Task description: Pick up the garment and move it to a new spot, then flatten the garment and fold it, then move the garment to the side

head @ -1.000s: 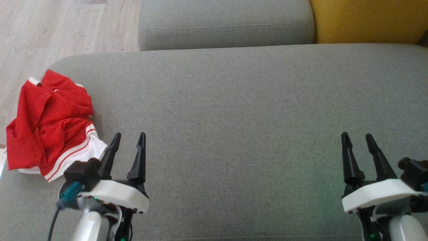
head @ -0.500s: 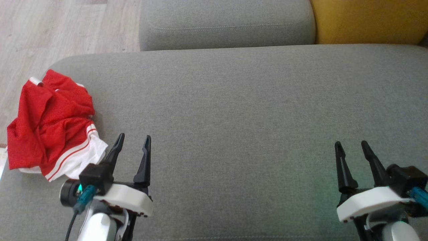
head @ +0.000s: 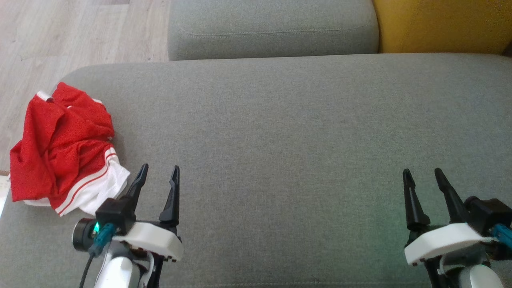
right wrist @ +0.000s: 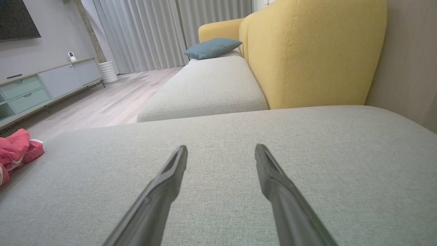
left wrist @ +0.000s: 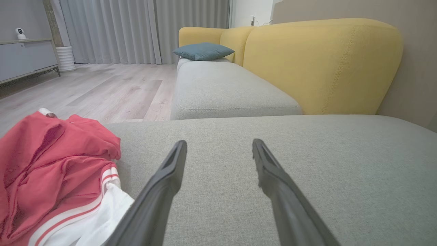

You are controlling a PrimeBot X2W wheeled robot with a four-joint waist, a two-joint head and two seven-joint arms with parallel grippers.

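Crumpled red garment (head: 60,148) on woven grey cushion (head: 280,140)

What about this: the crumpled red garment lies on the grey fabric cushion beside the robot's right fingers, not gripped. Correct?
Wrong side. In the head view the crumpled red garment lies on the grey fabric cushion beside the left fingers, not gripped.

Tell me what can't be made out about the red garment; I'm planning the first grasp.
- Red garment, head view: crumpled, so its kind and inner folds are hidden.
- Left wrist view: frame edge cuts its left side; left pincer covers some hem.
- Right wrist view: mostly cut off at left edge.
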